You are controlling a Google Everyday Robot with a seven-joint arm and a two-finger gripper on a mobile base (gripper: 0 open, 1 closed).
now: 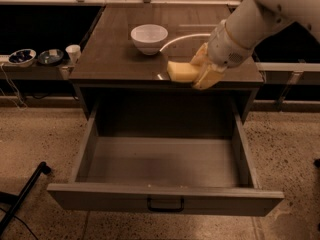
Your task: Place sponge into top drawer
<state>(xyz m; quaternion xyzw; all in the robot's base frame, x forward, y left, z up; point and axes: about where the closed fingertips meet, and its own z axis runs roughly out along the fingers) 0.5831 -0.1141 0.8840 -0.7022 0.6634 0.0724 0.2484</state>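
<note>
The pale yellow sponge (181, 71) is held in my gripper (199, 70), which is shut on its right end. They hang over the front edge of the dark wooden cabinet top (115, 49), right of centre. The top drawer (165, 200) is pulled wide open below, its grey-brown inside bare, with a small dark handle (165, 205) at the middle of its front panel. The sponge is above the drawer's back part, well above its floor.
A white bowl (149, 38) stands on the cabinet top, behind and left of the sponge. Small dishes (36, 57) and a white cup (73, 51) sit on a low shelf at left. A black pole (22, 196) lies on the speckled floor at lower left.
</note>
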